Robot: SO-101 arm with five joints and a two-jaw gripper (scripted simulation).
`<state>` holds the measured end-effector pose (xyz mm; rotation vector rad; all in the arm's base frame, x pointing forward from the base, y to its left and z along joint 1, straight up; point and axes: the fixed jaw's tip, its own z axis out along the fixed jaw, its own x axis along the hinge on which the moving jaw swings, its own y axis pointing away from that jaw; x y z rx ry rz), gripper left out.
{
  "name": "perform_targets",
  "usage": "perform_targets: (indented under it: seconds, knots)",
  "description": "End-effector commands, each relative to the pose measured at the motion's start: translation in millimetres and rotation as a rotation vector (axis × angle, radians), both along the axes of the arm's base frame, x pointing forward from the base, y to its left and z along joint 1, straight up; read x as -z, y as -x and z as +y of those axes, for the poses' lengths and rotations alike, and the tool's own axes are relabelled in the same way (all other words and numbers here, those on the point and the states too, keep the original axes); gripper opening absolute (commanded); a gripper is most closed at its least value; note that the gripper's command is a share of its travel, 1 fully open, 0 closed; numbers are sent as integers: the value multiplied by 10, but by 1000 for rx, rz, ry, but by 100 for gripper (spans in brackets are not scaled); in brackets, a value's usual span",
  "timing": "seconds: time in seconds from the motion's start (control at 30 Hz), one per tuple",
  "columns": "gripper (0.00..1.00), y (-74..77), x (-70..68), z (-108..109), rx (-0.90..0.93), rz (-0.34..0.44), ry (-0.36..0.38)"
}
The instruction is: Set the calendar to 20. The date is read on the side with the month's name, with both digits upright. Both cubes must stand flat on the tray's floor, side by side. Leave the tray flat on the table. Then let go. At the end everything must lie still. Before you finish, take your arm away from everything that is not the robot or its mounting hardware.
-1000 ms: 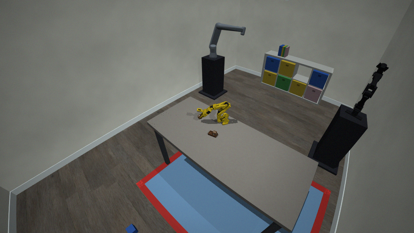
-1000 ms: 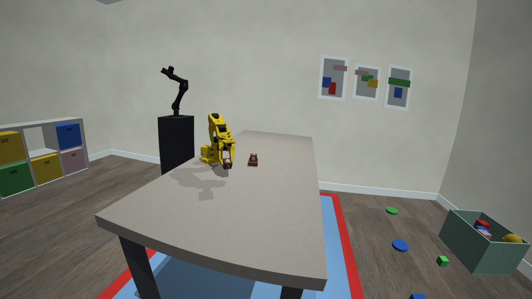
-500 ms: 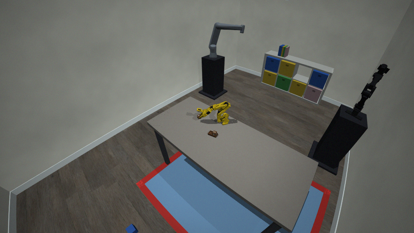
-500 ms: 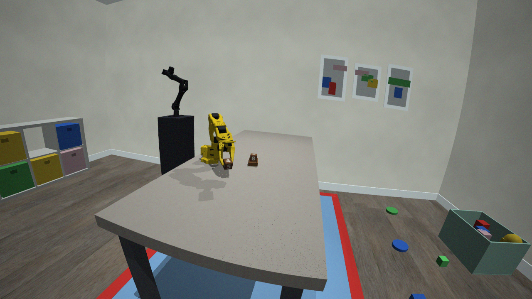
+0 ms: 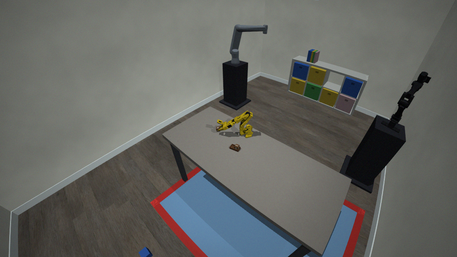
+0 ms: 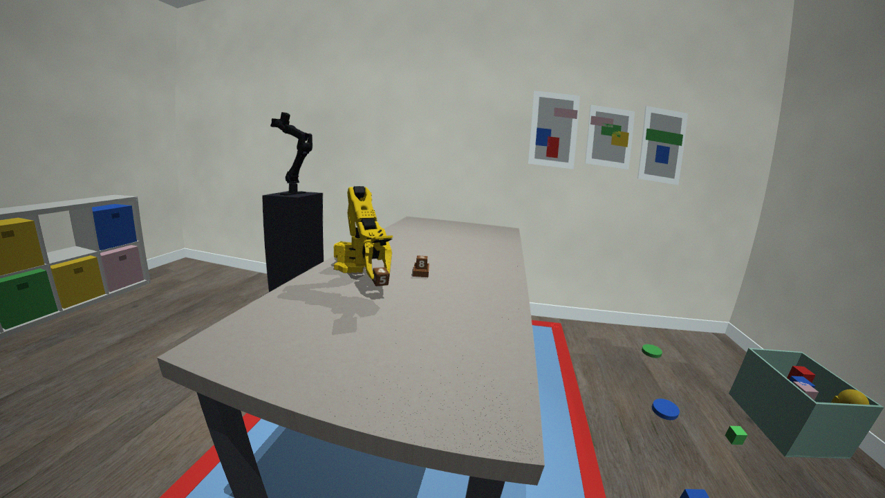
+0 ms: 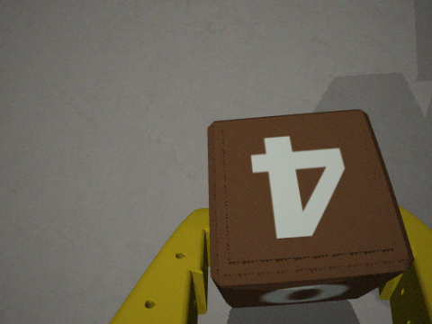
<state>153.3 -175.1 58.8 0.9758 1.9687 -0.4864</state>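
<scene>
We are seeing a brown cube [image 5: 217,129] [image 6: 381,277] [image 7: 301,193], its 4 inverted at the wrist frame's lower right, being clamped by the yellow gripper [image 5: 219,126] [image 6: 379,269] [image 7: 306,252]; right of it in the exterior frame's centre, the tray [image 5: 234,149] [image 6: 420,272] is holding another cube [image 5: 236,146] [image 6: 421,262].

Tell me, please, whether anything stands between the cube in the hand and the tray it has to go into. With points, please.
Nothing visible stands between the held cube [image 5: 217,129] [image 6: 381,277] [image 7: 306,193] and the tray [image 5: 232,148] [image 6: 420,272]; only the tray's low rim and the cube already inside [image 5: 236,146] [image 6: 421,262] need care.
</scene>
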Motion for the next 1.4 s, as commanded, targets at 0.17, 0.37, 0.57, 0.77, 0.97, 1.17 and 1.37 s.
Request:
perform_targets:
  seconds: [0.17, 0.37, 0.57, 0.77, 0.97, 1.17, 1.37]
  knots:
    - [0, -89, -86, -65, -17, -98, 134]
    - [0, -91, -99, -68, -18, -130, 176]
    - [0, -90, -105, -67, -18, -139, 190]
    - [0, -90, -105, -67, -18, -139, 190]
    - [0, -90, -105, -67, -18, -139, 190]
    - [0, -90, -105, -67, -18, -139, 190]
    - [0, -61, -58, -34, -25, -123, 190]
